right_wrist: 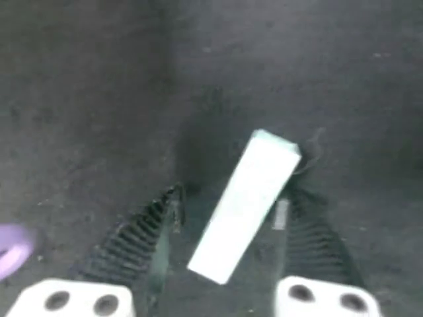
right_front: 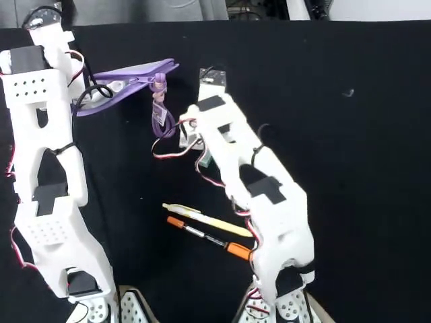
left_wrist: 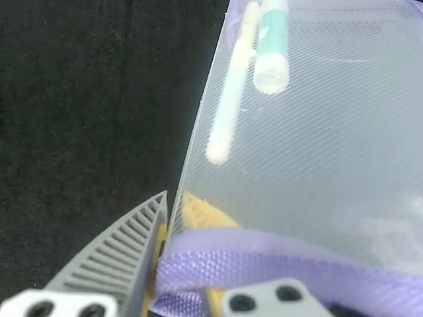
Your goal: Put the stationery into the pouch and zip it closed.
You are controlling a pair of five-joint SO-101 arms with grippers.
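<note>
Step in hand: the white rectangular eraser block [right_wrist: 244,205] is judged to be the next item for the right claw [right_wrist: 231,195] to pick up.
Right claw state: wide open, with nothing gripped. The block lies slantwise between the jaws on the black tabletop [right_wrist: 79,99].
Left claw [left_wrist: 192,231] state: closed on the purple-trimmed edge of the translucent mesh pouch [left_wrist: 317,165].
Recommended grip: the jaws should be squared to the block's long sides before closing, as a slanted block may twist out.
Left wrist view: a pale pen [left_wrist: 231,86] and a white-capped tube [left_wrist: 272,53] are shown inside the pouch, beyond the left claw.
High view: a yellow pen [right_front: 205,219] and an orange-capped pen [right_front: 209,237] are shown loose on the tabletop behind the right claw, beside its arm.
</note>
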